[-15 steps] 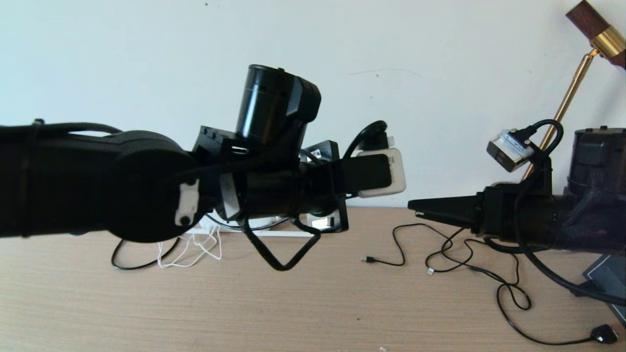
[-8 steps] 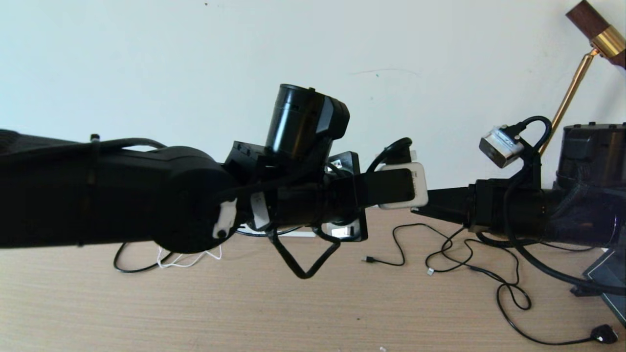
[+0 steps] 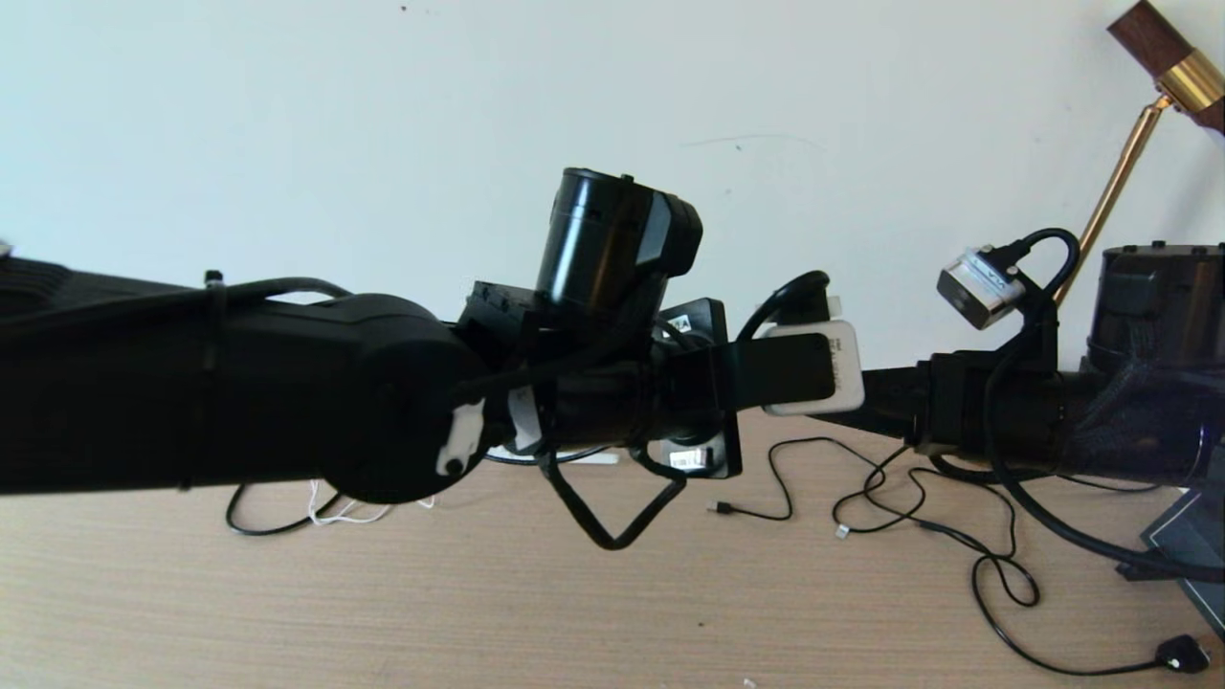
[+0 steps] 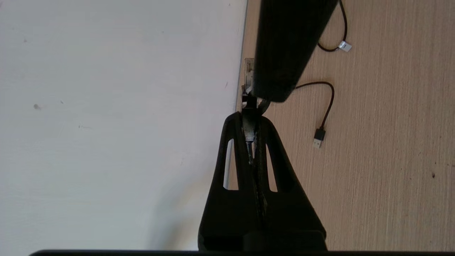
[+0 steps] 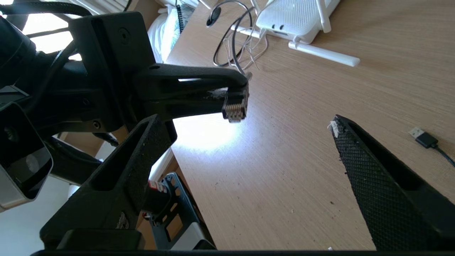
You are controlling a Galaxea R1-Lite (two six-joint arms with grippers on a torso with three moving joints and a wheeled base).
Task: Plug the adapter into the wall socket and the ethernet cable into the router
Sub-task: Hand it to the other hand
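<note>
Left gripper [image 5: 233, 97]: raised above the desk [image 3: 574, 612], fingers clamped on the clear-tipped connector of the ethernet cable [image 5: 234, 108], which is held level in the air.

Right gripper [image 5: 249, 153]: held opposite, just beside the connector, fingers spread wide, nothing gripped.

Router [image 5: 296, 17]: laid flat on the desk near the wall, well apart from the connector, one antenna [image 5: 323, 56] lying on the wood.

White adapter [image 3: 842, 378]: not in view.

Loose USB plug [image 4: 319, 137]: on the desk.

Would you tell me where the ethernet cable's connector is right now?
The ethernet cable's connector is pinched in the left gripper, held above the wooden table just ahead of the open right gripper, with the router farther off.
</note>
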